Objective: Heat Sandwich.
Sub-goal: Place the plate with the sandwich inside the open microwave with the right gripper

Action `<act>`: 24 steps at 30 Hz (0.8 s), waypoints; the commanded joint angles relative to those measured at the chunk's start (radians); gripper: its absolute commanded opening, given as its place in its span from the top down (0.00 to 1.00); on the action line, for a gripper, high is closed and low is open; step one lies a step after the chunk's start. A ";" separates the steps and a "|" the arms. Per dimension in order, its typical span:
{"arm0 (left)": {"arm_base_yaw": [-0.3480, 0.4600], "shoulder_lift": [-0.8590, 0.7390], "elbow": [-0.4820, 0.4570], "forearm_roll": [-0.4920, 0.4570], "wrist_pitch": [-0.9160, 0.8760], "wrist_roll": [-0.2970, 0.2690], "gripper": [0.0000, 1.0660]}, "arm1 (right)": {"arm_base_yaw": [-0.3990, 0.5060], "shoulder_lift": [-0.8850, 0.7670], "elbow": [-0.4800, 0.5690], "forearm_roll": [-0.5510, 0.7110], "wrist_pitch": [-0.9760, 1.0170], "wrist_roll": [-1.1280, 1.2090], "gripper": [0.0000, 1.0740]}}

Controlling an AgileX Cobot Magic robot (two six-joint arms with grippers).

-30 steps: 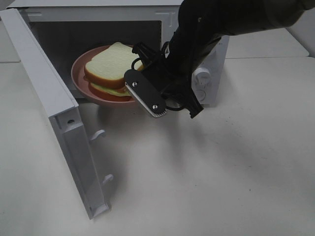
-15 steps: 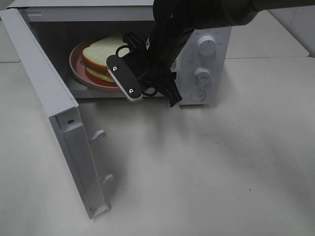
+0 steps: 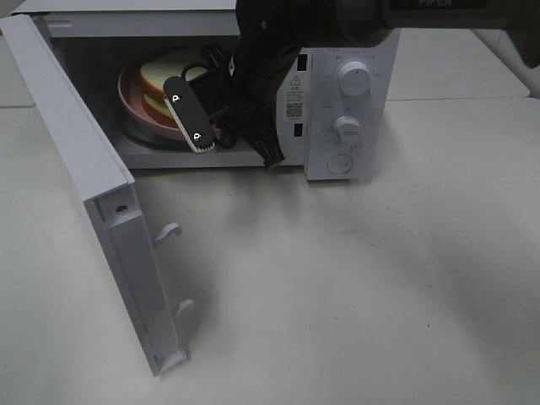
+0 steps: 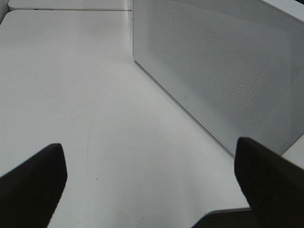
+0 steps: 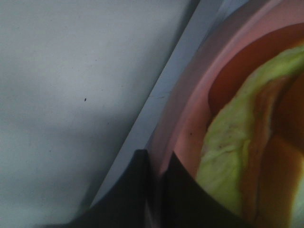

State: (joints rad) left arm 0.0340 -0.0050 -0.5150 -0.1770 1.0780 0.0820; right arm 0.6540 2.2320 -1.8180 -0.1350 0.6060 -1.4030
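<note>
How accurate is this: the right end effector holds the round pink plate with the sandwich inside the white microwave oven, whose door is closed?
Wrong on the door: it stands wide open, as the exterior high view shows. The rest holds: the right end effector grips the round pink plate by its rim, with the white-bread sandwich on it inside the white microwave oven.

Ext high cam: mounted above, off the arms, tilted down over matte white tabletop (image 3: 354, 304), mid range. White box-shaped microwave oven (image 3: 342, 101) sits at 12 o'clock, its open white door (image 3: 93, 194) at 9.

Right wrist cam: v. close, aimed past dark tips of right gripper (image 5: 158, 175) onto rim of round pink plate (image 5: 187, 118) & white-bread sandwich (image 5: 228, 156). Shares both w/ ext view.

Left wrist cam: low, near table, looks across it betw. tips of left gripper (image 4: 148, 159) at white dot-perforated panel (image 4: 213, 71). Shares tabletop w/ ext.
</note>
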 commanded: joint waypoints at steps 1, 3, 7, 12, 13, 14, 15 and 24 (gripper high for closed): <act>0.001 -0.022 0.000 -0.006 -0.003 -0.005 0.17 | 0.013 0.031 -0.066 -0.018 0.003 0.047 0.99; 0.001 -0.022 0.000 -0.006 -0.003 -0.005 0.17 | 0.015 0.058 -0.103 -0.022 0.020 0.071 0.99; 0.001 -0.022 0.000 -0.006 -0.003 -0.005 0.17 | 0.018 0.094 -0.162 -0.024 0.045 0.113 0.99; 0.001 -0.022 0.000 -0.006 -0.003 -0.005 0.17 | 0.026 0.156 -0.263 -0.069 0.081 0.213 0.99; 0.001 -0.022 0.000 -0.006 -0.003 -0.005 0.17 | 0.026 0.164 -0.275 -0.070 0.087 0.226 0.99; 0.001 -0.022 0.000 -0.006 -0.003 -0.005 0.17 | 0.026 0.164 -0.275 -0.070 0.087 0.226 0.99; 0.001 -0.022 0.000 -0.006 -0.003 -0.005 0.17 | 0.026 0.174 -0.288 -0.072 0.095 0.238 0.99; 0.001 -0.022 0.000 -0.006 -0.003 -0.005 0.17 | 0.026 0.241 -0.383 -0.094 0.111 0.377 0.99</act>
State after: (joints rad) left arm 0.0340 -0.0050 -0.5150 -0.1770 1.0780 0.0820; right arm 0.6760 2.4780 -2.1790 -0.2120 0.7320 -1.0620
